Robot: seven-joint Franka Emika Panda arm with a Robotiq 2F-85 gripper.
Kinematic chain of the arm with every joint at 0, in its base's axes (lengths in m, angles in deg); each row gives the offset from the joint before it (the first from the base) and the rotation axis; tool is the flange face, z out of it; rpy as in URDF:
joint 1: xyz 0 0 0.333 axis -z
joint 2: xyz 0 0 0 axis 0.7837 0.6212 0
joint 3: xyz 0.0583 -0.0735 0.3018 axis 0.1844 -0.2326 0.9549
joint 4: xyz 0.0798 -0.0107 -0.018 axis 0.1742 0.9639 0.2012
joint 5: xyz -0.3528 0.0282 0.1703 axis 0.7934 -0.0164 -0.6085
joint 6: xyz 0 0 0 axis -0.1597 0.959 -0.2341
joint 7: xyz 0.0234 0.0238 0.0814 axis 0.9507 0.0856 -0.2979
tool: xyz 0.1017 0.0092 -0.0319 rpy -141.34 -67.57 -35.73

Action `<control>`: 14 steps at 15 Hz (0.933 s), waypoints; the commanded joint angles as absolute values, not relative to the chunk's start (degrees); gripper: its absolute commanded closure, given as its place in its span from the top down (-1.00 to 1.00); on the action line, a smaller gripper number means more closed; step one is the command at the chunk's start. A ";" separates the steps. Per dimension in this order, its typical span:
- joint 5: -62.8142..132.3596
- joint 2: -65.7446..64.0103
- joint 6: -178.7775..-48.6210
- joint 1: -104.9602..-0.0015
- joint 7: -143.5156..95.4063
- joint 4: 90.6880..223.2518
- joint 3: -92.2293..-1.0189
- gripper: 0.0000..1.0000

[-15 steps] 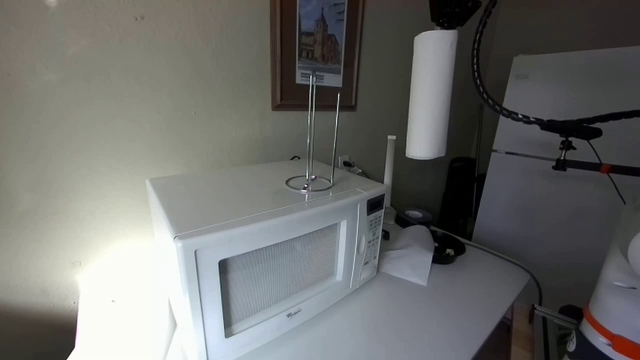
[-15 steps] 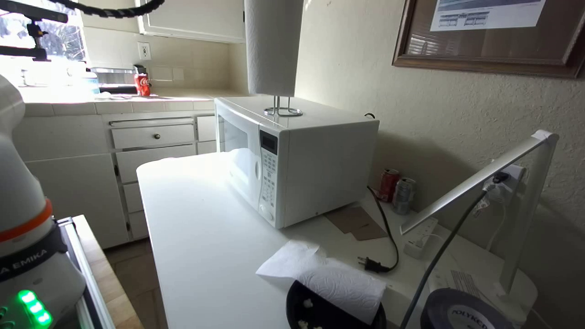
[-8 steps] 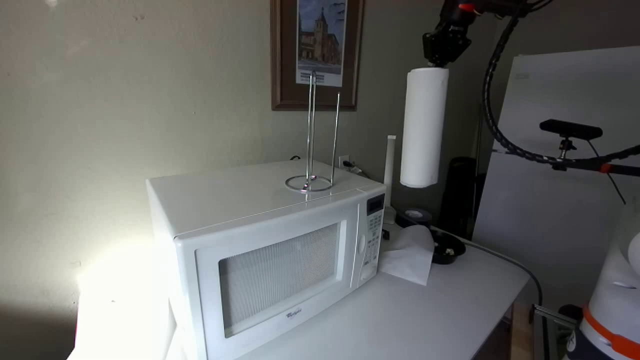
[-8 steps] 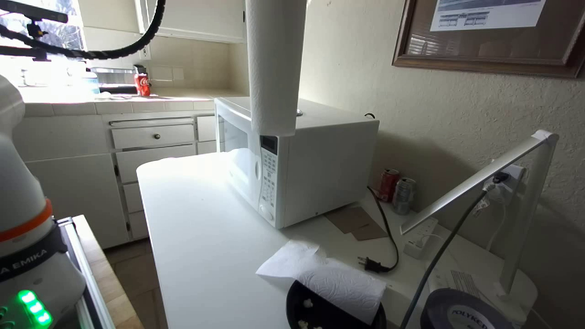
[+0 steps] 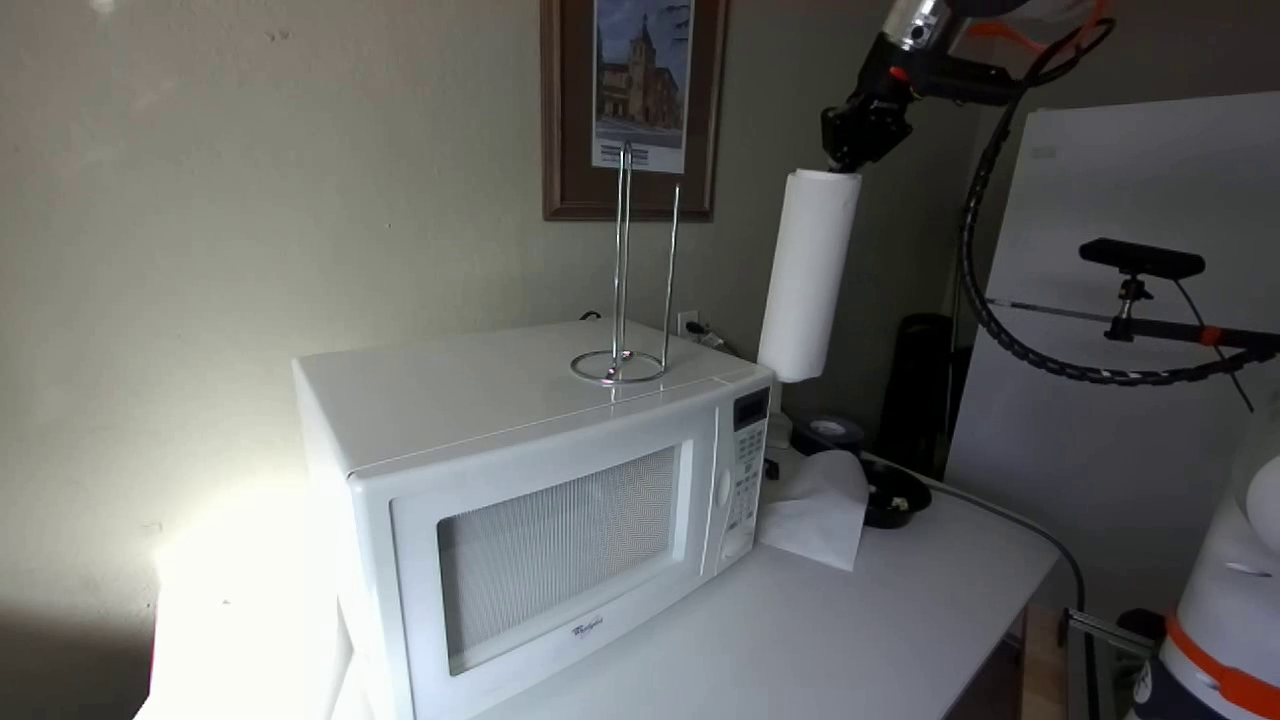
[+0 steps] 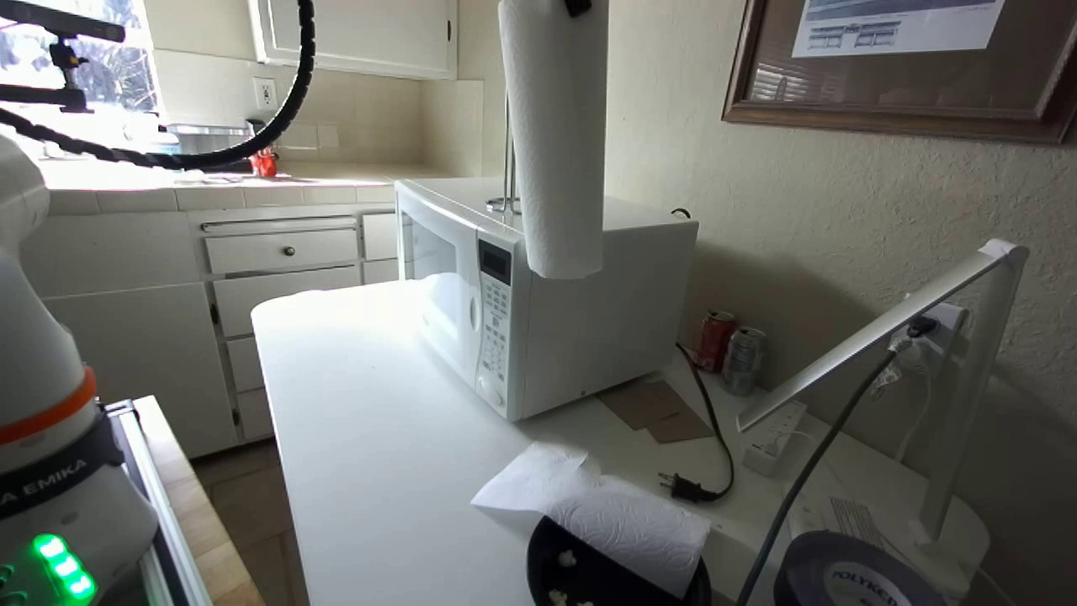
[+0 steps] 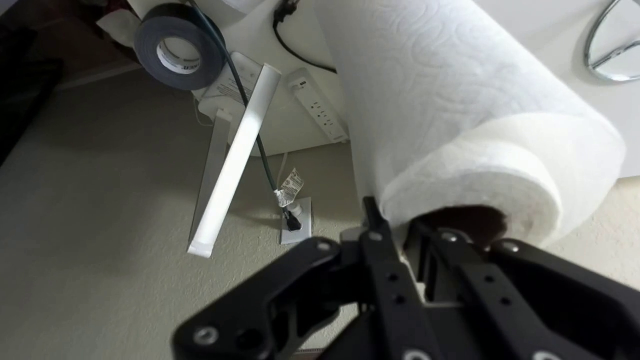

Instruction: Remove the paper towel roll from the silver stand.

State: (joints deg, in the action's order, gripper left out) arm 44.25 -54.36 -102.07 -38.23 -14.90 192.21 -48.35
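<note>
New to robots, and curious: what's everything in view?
table: one, white, beneath microwave
microwave: one, white, on table
silver stand: one, silver, atop microwave
paper towel roll: one, white, held tilted near microwave
crumpled paper: one, white, overlapping bowl
bowl: one, black, on table
bits: several, white, in bowl
tape roll: one, dark grey, near lamp
lamp: one, white, near wall
power strip: one, white, near lamp
cords: at least two, dark, near lamp
cans: two, red and silver, near wall
cardboard: unclear, brown, beside microwave
framed picture: one, brown, on wall
refrigerator: one, white, background
cabinets: several, white, background
red object: one, red, on counter
arm: one, mostly white, beside table
tool: one, black, pinching paper towel roll
</note>
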 commanded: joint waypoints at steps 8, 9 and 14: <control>42.50 -43.06 -115.97 -35.26 -14.98 192.98 -52.08 -0.93; 42.26 -41.61 -117.04 -35.33 -15.07 192.84 -52.40 -0.93; 40.50 -35.47 -122.58 -36.13 -16.22 192.46 -53.24 -0.93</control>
